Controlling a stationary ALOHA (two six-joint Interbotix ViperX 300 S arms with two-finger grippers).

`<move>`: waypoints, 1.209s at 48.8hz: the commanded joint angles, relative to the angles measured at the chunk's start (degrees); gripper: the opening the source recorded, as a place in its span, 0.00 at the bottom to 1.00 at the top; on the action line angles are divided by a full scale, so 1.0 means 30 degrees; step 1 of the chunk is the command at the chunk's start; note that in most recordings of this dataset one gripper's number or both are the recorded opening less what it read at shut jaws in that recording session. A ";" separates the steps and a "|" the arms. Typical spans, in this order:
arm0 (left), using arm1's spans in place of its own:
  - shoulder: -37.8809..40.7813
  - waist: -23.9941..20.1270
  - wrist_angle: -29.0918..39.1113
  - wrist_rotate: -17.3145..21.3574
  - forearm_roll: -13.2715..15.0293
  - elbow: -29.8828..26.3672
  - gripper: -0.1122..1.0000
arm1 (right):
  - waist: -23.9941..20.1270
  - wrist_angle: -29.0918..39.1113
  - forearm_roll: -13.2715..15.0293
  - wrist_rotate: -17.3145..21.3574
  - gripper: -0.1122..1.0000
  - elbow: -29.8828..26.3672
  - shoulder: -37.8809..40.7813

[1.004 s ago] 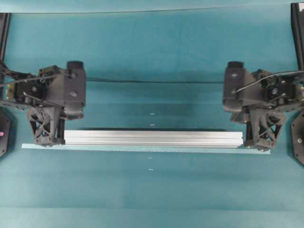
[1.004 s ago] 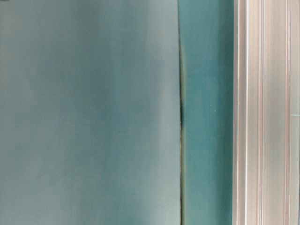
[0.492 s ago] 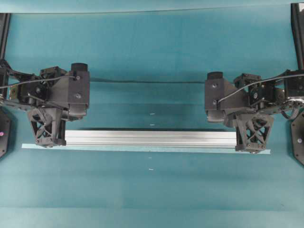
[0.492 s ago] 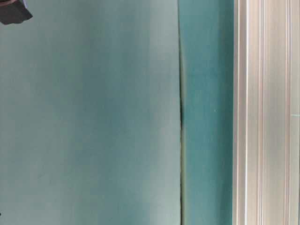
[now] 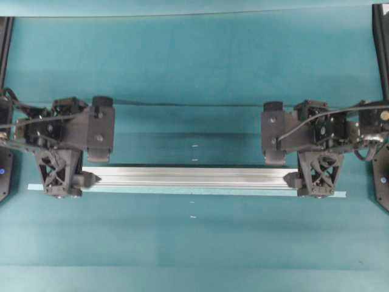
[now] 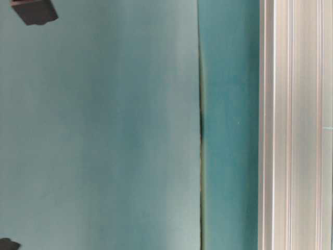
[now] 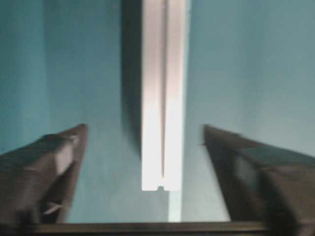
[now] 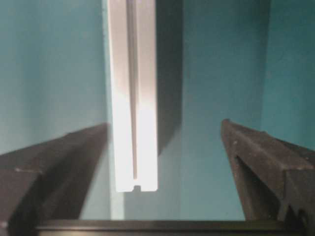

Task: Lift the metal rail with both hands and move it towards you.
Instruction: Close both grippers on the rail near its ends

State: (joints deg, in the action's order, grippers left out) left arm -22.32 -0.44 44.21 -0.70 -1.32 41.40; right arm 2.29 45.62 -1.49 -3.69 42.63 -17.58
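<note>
Where light strikes it, the metal rail (image 5: 188, 177) gleams silver, grooved lengthwise

We see two matte black arms, each ending in a boxy wrist housing with rounded corners and small pale screw heads. The left black plastic claw (image 5: 85, 179) and the right black plastic claw (image 5: 293, 180) each carry a frame of crossed struts like open lattice. Thin black cables arc over both wrists. Close up, the left claw's broad flat black fingers (image 7: 47, 167) and the right claw's fingers (image 8: 266, 162) look dull and slightly grainy.
</note>
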 commanded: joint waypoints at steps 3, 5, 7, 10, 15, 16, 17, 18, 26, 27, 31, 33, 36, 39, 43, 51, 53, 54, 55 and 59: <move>0.0205 0.0117 -0.0410 -0.0059 -0.0059 -0.0029 0.99 | -0.0059 -0.0410 0.0088 0.0029 1.00 -0.0029 0.0322; 0.0322 0.0117 -0.0527 -0.0059 -0.0088 0.0000 0.98 | -0.0059 -0.0439 0.0117 0.0029 1.00 -0.0029 0.0439; 0.0469 0.0117 -0.0732 -0.0059 -0.0059 0.0059 0.99 | -0.0088 -0.0498 0.0088 0.0000 1.00 0.0000 0.0586; 0.0703 0.0059 -0.1025 -0.0059 -0.0059 0.0234 0.99 | -0.0088 -0.0732 0.0088 -0.0059 1.00 0.0088 0.0850; 0.1201 0.0029 -0.1729 -0.0117 -0.0059 0.0615 0.99 | -0.0088 -0.1523 0.0088 -0.0117 1.00 0.0264 0.1465; 0.1318 0.0029 -0.1846 -0.0117 -0.0059 0.0703 0.99 | -0.0088 -0.1670 0.0117 -0.0117 1.00 0.0293 0.1553; 0.1406 0.0029 -0.1992 -0.0146 -0.0059 0.0732 0.99 | -0.0088 -0.1787 0.0088 -0.0117 1.00 0.0293 0.1670; 0.1523 0.0029 -0.2109 -0.0146 -0.0059 0.0820 0.99 | -0.0088 -0.1904 0.0088 -0.0117 1.00 0.0322 0.1758; 0.2461 -0.0029 -0.3193 -0.0234 -0.0059 0.1289 0.99 | -0.0146 -0.2578 0.0117 -0.0146 1.00 0.0322 0.2578; 0.2578 -0.0059 -0.3340 -0.0234 -0.0059 0.1348 0.99 | -0.0146 -0.2637 0.0088 -0.0146 1.00 0.0322 0.2637; 0.2988 -0.0176 -0.3955 -0.0234 -0.0059 0.1582 0.99 | -0.0264 -0.3047 0.0088 -0.0146 1.00 0.0322 0.3076; 0.3164 -0.0205 -0.4248 -0.0293 -0.0059 0.1641 0.99 | -0.0293 -0.3193 0.0088 -0.0146 1.00 0.0352 0.3281; 0.3457 -0.0205 -0.4658 -0.0469 -0.0059 0.1641 0.99 | -0.0410 -0.3428 0.0029 -0.0176 1.00 0.0439 0.3516; 0.3633 -0.0205 -0.4922 -0.0615 -0.0059 0.1611 0.99 | -0.0557 -0.3574 -0.0146 -0.0176 1.00 0.0557 0.3750; 0.3809 -0.0205 -0.5215 -0.0703 -0.0059 0.1699 0.99 | -0.0791 -0.3867 -0.0439 -0.0176 1.00 0.0762 0.3984; 0.4219 -0.0234 -0.5977 -0.0703 -0.0059 0.1992 0.99 | -0.1055 -0.4746 -0.0586 -0.0059 1.00 0.1318 0.4395; 0.4365 -0.0234 -0.6123 -0.0703 -0.0059 0.2080 0.99 | -0.1055 -0.4951 -0.0586 -0.0059 1.00 0.1436 0.4482; 0.4424 -0.0234 -0.6211 -0.0703 -0.0059 0.2109 0.99 | -0.1055 -0.5098 -0.0586 -0.0059 1.00 0.1523 0.4512; 0.4482 -0.0205 -0.6270 -0.0703 -0.0059 0.2168 0.99 | -0.1055 -0.5215 -0.0586 -0.0088 1.00 0.1582 0.4541; 0.4805 -0.0234 -0.6592 -0.0703 -0.0059 0.2227 0.99 | -0.1055 -0.5771 -0.0586 -0.0059 1.00 0.1816 0.4775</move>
State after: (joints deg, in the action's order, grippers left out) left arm -8.35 -1.14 25.40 -2.64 -1.32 48.34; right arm -0.70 29.88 -3.08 -4.04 47.81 -4.13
